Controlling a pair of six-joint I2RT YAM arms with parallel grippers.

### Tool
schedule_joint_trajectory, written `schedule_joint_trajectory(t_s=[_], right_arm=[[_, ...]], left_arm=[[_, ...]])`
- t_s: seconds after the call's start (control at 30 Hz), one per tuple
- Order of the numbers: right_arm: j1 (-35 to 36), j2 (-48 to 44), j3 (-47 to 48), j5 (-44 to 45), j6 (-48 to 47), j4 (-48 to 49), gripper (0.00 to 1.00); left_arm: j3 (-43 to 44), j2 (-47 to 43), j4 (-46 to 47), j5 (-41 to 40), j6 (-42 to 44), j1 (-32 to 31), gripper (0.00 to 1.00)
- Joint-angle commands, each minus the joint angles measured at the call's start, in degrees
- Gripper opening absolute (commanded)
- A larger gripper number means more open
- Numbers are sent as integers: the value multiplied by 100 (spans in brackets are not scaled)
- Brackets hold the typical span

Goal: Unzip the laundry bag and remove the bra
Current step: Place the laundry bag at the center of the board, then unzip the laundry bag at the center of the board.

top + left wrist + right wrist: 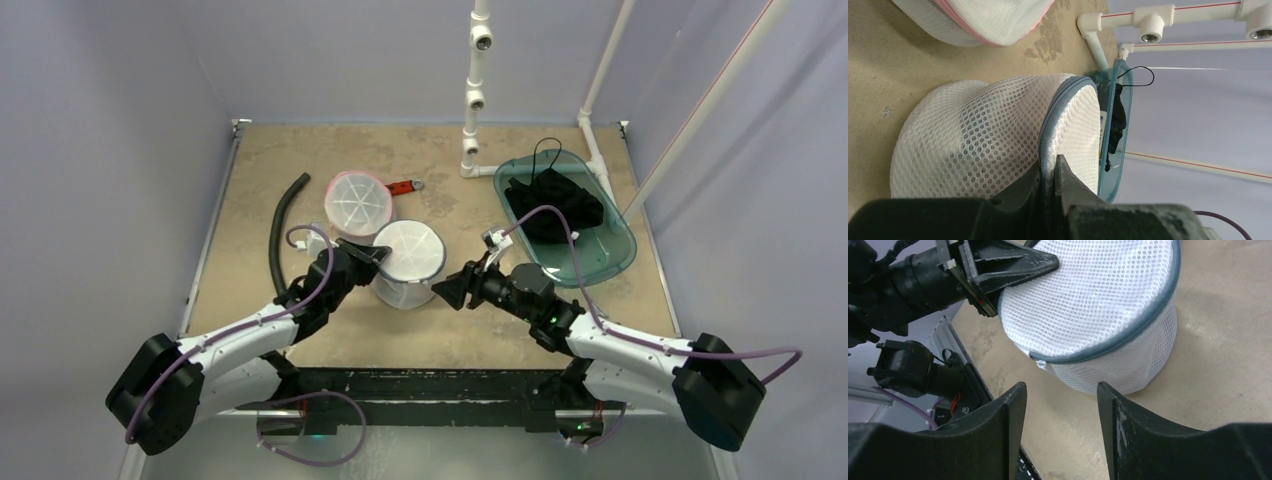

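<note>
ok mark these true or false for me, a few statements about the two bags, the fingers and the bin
1. The left gripper has its fingers shut on the blue-trimmed bag at its rim. True.
2. The right gripper grips that bag's zip. False: its fingers are open, short of the bag.
3. The teal bin is empty. False: dark clothing lies in it.
4. The pink-trimmed bag sits beyond the blue-trimmed one. True.

**Table count: bags and grippers come in twos**

Two mesh laundry bags out there: the blue-trimmed bag (408,262) and the pink-trimmed bag (358,200). One teal tub (598,268), one black garment (555,205). One black hose (281,225), one small red item (403,186). Two grippers as well: left gripper (383,254), right gripper (442,290).
</note>
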Motion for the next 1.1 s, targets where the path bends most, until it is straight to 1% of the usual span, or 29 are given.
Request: schedule_joint_trajectory(t_s=[0.0, 0.13, 0.2, 0.33, 0.6, 0.8, 0.97, 1.07], right_arm=[[107, 17, 10, -135, -568, 803, 58], [111, 218, 79, -259, -806, 1010, 59], [111, 330, 80, -269, -800, 1118, 57], [112, 538, 20, -343, -748, 1395, 50], [109, 811, 20, -627, -644, 1823, 46], [112, 826, -79, -642, -569, 1868, 49], [106, 852, -170, -699, -537, 1874, 49], [99, 881, -226, -743, -464, 1946, 49]], left_arm=[[168, -39, -327, -68, -120, -18, 4], [257, -101, -510, -98, -72, -15, 0], [285, -131, -586, -118, -79, -13, 0], [343, -132, -679, -112, -84, -16, 0], [492, -45, -873, -98, -123, -16, 0], [651, 4, -1214, -162, -226, -15, 0], [825, 157, -1607, -113, -425, -14, 0], [851, 223, -1651, -95, -487, -12, 0]])
